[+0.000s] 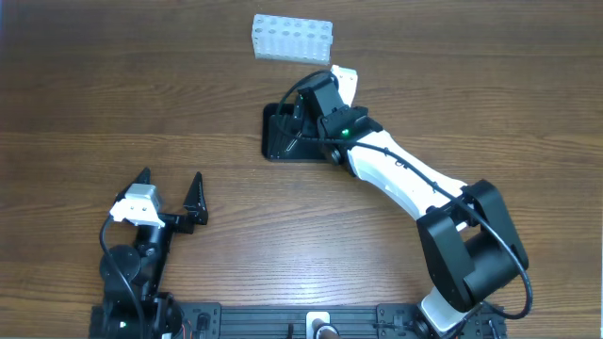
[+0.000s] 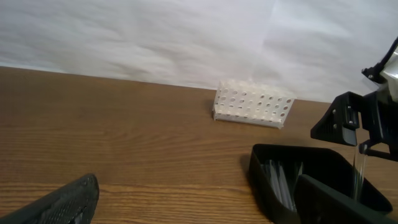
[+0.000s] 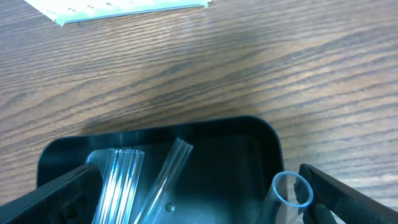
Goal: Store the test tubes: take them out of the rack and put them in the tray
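Glass test tube [image 3: 283, 202] stands upright in the black tray [image 3: 205, 140] near the tabletop's far edge, ungripped beside a finger of the wide-spread right hand [image 3: 199, 199], so it may topple over the wall or crack on the lying tubes [image 3: 124, 180].

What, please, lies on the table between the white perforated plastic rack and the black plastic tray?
Only bare brown wooden tabletop separates the white perforated plastic rack from the black plastic tray; the right wrist view shows it.
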Tool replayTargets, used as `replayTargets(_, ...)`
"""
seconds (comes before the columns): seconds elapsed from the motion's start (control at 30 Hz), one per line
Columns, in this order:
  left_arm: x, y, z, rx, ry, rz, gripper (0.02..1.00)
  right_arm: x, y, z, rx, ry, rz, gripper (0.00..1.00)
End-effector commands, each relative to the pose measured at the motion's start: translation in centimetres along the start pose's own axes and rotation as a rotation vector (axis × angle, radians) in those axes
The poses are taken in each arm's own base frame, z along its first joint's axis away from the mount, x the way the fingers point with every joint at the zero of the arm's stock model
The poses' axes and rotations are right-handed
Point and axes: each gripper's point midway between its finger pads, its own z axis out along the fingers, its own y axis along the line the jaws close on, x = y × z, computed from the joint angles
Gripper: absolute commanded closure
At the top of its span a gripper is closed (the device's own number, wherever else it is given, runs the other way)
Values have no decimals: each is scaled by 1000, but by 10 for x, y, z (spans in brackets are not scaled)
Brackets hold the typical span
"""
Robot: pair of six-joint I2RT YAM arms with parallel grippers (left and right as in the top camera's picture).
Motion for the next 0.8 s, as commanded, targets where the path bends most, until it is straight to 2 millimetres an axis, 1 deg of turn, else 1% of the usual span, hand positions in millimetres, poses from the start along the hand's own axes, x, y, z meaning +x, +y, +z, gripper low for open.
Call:
replayTargets(0.03,1,0,0,4,0,-6,18,9,1,-4,2,-10,-82,9)
replayTargets(0.2,1,0,0,4,0,-6,18,20,-2,-2,13,7,-96,9)
replayTargets(0.3,1,0,0,4,0,-6,18,20,-6,-1,36,-2,-100,9)
replayTargets(0.53,1,0,0,4,0,-6,20,22,-6,3,42,-3,-102,7)
replayTargets(0.7,1,0,0,4,0,-6,18,15,-5,3,40,-36,-95,9)
replayTargets(0.77,1,0,0,4,0,-6,18,5,-3,-1,39,-73,-113,9)
replayTargets(0.8,1,0,0,4,0,-6,18,-3,0,-5,33,-103,-123,9)
